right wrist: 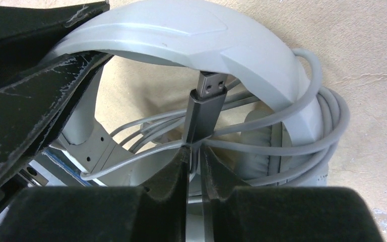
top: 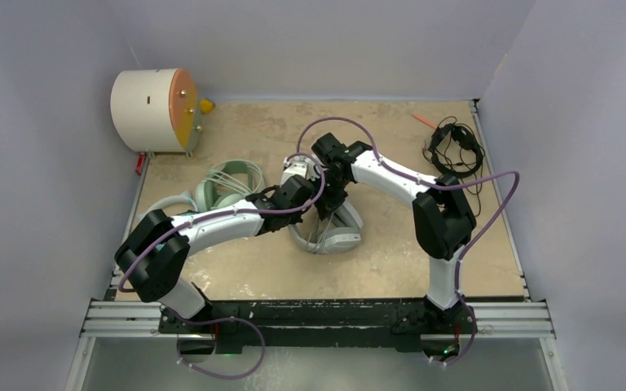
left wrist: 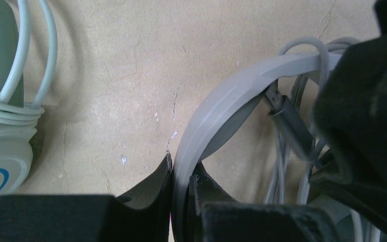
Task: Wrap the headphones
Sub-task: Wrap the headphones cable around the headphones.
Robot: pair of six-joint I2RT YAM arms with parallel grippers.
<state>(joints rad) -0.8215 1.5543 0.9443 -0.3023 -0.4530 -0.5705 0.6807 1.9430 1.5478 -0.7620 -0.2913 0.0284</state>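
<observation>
Pale lavender walls, scuffed tan tabletop, metal rail along near edge

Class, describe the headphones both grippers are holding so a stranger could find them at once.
Start at the sandy table and look to its middle. There lie the large white-and-grey headphones, right of the mint-green headphones and left of the thin black headset. Only they have a broad grey band and a grey cable with a USB plug.
</observation>
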